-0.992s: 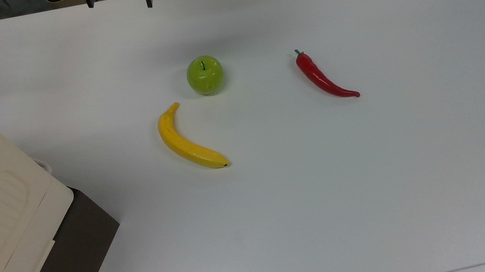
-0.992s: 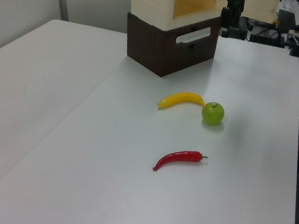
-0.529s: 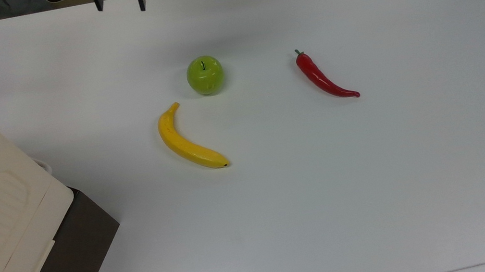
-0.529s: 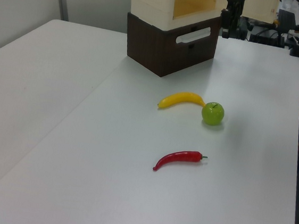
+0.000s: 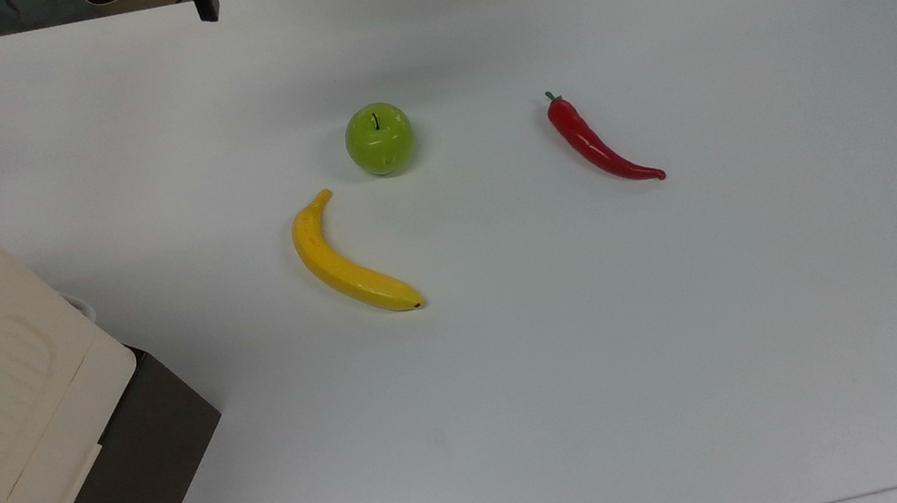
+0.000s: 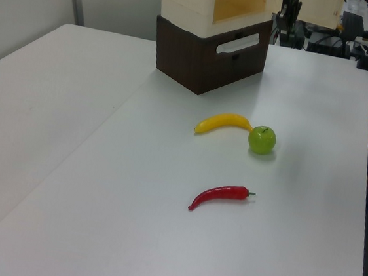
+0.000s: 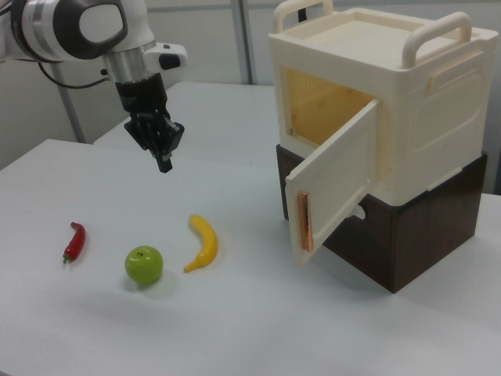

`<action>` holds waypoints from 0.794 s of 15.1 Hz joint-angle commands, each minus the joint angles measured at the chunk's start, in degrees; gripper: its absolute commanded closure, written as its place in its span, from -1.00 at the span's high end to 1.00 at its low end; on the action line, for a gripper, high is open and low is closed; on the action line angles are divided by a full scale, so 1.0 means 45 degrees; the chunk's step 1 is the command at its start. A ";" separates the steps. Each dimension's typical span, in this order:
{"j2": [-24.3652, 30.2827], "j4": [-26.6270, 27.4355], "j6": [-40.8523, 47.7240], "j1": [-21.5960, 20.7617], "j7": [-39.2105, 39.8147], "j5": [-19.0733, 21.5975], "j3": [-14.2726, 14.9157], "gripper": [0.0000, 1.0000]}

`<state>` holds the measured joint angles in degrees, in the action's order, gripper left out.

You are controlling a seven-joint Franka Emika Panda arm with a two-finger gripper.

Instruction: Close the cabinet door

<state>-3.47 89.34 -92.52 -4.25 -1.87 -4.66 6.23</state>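
On the white table [image 7: 258, 329] the cream cabinet [image 7: 407, 102] sits on its dark brown base with the cabinet door [image 7: 333, 184] swung wide open; the gripper [image 7: 163, 157] hangs well apart from it, fingers close together, holding nothing; closing is not begun.

Cabinet [image 7: 407, 117] at table [image 5: 696, 338] left edge in top view; banana [image 5: 346, 260], apple [image 5: 379, 138], chilli [image 5: 598, 142] mid-table, apple nearest far edge.

Cabinet [image 7: 438, 117] smooth cream plastic, wood-look inside; door [image 7: 333, 184] matching plastic, coppery strip; apple [image 5: 378, 138] and chilli [image 5: 595, 143] glossy; table [image 5: 696, 338] matt white.
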 commanded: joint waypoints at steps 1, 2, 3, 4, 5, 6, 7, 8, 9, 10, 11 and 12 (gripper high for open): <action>0.0360 -0.0049 0.0287 0.0552 0.0280 0.0021 0.0042 -1.00; 0.0360 -0.0107 0.0268 0.0747 0.0299 0.0040 0.0100 -1.00; 0.0360 -0.0379 0.0267 0.1001 0.0280 0.0079 0.0101 -1.00; 0.0360 -0.0633 0.0267 0.1293 0.0261 0.0098 0.0101 -1.00; 0.0360 -0.0809 0.0209 0.1586 0.0260 0.0118 0.0101 -1.00; 0.0360 -0.1062 0.0170 0.1821 0.0280 0.0138 0.0101 -1.00; 0.0360 -0.1278 0.0112 0.2056 0.0280 0.0138 0.0101 -1.00; 0.0341 -0.1492 0.0072 0.2329 0.0299 0.0099 0.0120 -1.00; 0.0302 -0.1707 -0.0025 0.2680 0.0415 0.0099 0.0120 -1.00; 0.0321 -0.1941 -0.0316 0.3108 0.0726 0.0118 0.0101 -1.00; 0.0321 -0.2002 -0.0589 0.3461 0.1077 0.0118 0.0101 -1.00; 0.0321 -0.2138 -0.0863 0.3735 0.1293 0.0099 0.0101 -1.00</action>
<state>-2.27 81.39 -93.41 8.67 0.01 -4.64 6.73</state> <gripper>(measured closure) 0.991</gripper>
